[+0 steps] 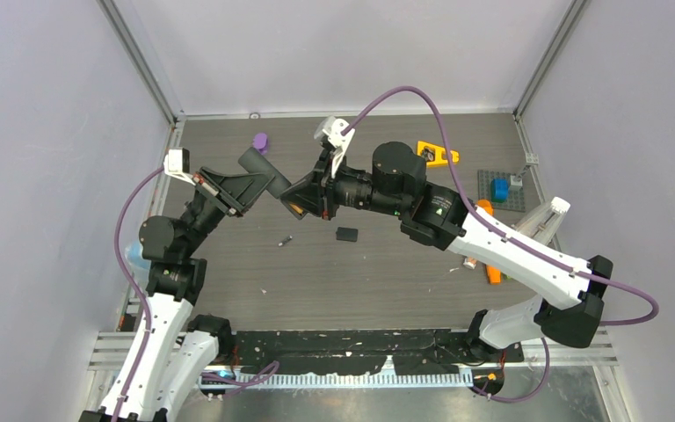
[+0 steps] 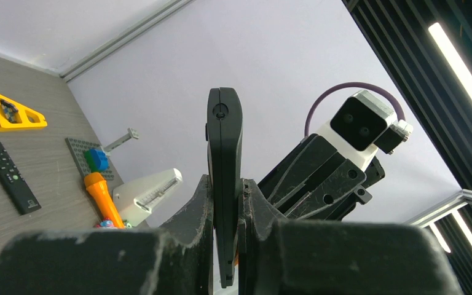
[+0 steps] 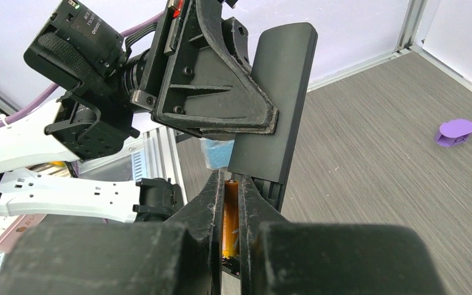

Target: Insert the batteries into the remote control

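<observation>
My left gripper [image 1: 255, 182] is shut on a black remote [image 1: 262, 165] and holds it edge-on above the table; it shows in the left wrist view [image 2: 224, 147] between my fingers [image 2: 224, 184]. My right gripper [image 1: 299, 200] is shut on an orange battery [image 3: 231, 212], held lengthwise between the fingers [image 3: 231, 179]. The battery's tip sits at the remote's lower end [image 3: 275, 104], where the open compartment shows. A small dark battery [image 1: 286, 239] lies on the table. A small black cover [image 1: 346, 234] lies beside it.
A second black remote [image 2: 9, 177] lies flat on the table. At the back right are a yellow triangle [image 1: 437, 154], a grey baseplate [image 1: 511, 200] with a blue brick [image 1: 499, 187], a long orange stick [image 1: 489, 255] and a white wedge [image 1: 545, 220]. A purple piece [image 1: 261, 141] stands at the back.
</observation>
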Tool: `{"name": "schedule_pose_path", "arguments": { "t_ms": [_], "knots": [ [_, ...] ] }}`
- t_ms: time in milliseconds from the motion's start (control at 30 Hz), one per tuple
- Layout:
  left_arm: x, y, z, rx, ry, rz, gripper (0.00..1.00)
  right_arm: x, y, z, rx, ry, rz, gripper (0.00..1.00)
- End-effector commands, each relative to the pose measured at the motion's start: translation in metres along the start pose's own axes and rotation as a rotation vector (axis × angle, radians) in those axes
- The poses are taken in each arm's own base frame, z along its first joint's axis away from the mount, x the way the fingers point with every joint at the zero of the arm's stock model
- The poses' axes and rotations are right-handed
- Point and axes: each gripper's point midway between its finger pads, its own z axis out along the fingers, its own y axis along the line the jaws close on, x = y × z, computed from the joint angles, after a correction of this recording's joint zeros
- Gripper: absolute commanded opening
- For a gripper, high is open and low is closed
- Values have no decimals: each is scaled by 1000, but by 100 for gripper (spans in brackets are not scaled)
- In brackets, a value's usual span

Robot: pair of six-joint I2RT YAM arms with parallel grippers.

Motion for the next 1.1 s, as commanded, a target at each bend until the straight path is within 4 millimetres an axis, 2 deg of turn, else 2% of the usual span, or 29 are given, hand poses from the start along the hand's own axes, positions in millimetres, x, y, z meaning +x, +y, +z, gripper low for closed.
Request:
{"name": "schedule_pose_path", "arguments": {
  "t_ms": [0,333,533,900,967,1033,1067],
  "knots": [
    [-10,-25,-1,75,-45,31,0,-9,8,-8,-16,-21,4,10],
    [-8,-20,-1,68,-42,27,0,-18,4,-7,19,-32,49,21],
    [-7,-18,-1,63,-39,30,0,-27,5,-8,24,-48,59,31],
    [-6,-14,-2,60,-38,39,0,-45,13,-11,4,-83,83,39],
    [-6,-14,-2,61,-40,46,0,-51,15,-14,1,-97,97,45],
    [-7,-14,-2,65,-45,52,0,-58,16,-19,6,-114,118,66],
    [-8,-16,-2,72,-49,57,0,-61,16,-21,9,-120,135,72]
  ]
}}
